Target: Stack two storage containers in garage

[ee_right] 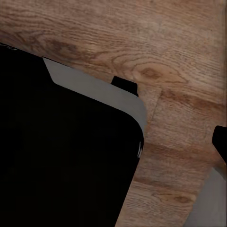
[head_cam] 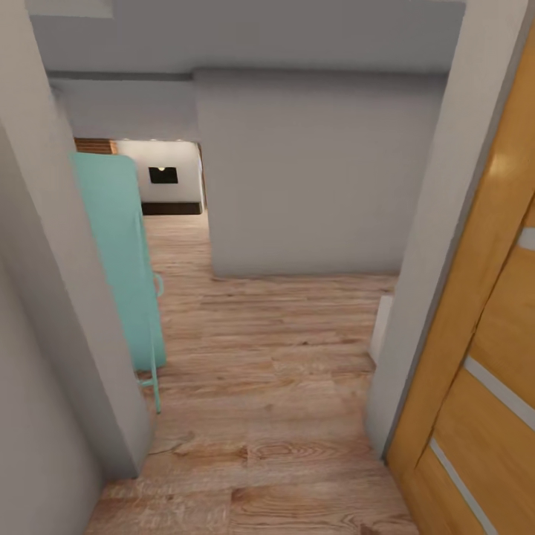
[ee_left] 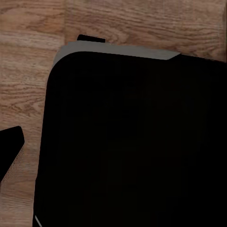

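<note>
Head view: robot is facing through a narrow doorway onto a wood-plank floor [head_cam: 282, 357]. A grey wall block [head_cam: 312, 171] is standing straight ahead, a teal board [head_cam: 119, 260] is standing along the passage at the view's left, and an orange wood door [head_cam: 475, 357] w/ pale strips is sitting close at the right. Farther back, past the teal board, a white wall w/ a dark square opening [head_cam: 163, 175] is showing. No storage containers are appearing here, so can't say where they are.

Left wrist view: cam is looking down at the robot's black base [ee_left: 132, 142] w/ a grey edge, over wood planks [ee_left: 28, 71]. Gripper state: cannot tell.

Right wrist view: the base's rounded corner [ee_right: 66, 151] is lying over the planks, w/ a pale wall edge [ee_right: 213, 198] close by. Again can't tell if the gripper fingers are apart or together.

Risk, as a judgement: the gap is tight, so driving fwd off-centre could be clipping the door frames or the teal board w/ the base.
</note>
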Motion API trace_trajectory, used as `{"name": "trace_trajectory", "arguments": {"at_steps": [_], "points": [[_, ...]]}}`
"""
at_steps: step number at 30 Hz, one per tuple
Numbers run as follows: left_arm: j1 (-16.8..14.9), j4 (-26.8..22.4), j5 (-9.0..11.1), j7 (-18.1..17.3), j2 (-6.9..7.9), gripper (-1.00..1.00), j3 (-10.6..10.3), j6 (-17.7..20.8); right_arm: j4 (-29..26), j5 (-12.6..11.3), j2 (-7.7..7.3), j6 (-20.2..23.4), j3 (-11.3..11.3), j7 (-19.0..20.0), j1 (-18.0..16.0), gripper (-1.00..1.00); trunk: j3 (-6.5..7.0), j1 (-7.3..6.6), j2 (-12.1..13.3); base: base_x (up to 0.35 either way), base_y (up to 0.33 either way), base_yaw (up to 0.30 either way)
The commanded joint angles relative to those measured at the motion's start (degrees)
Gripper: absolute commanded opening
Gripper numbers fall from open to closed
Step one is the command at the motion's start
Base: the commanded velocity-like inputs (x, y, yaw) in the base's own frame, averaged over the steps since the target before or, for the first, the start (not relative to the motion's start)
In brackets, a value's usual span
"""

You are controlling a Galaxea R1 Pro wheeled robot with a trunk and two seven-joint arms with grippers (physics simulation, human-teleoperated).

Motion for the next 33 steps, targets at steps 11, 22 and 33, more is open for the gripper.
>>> {"name": "trace_trajectory", "arguments": {"at_steps": [11, 22, 33], "points": [[0.0, 0.0, 0.4, -0.1, -0.01, 1.00, 0.1, -0.1, 0.1, -0.2, 0.10, -0.4, 0.9, 0.1, -0.1, 1.00, -0.05, 0.03, 0.0, 0.321, 0.000, 0.000], [0.0, 0.0, 0.4, -0.1, -0.01, 1.00, 0.1, -0.1, 0.1, -0.1, 0.10, -0.4, 0.9, 0.1, -0.1, 1.00, -0.05, 0.03, 0.0, 0.321, 0.000, 0.000], [0.0, 0.0, 0.4, -0.1, -0.01, 1.00, 0.1, -0.1, 0.1, -0.1, 0.04, -0.4, 0.8, 0.1, -0.1, 1.00, -0.05, 0.03, 0.0, 0.321, 0.000, 0.000]]}}
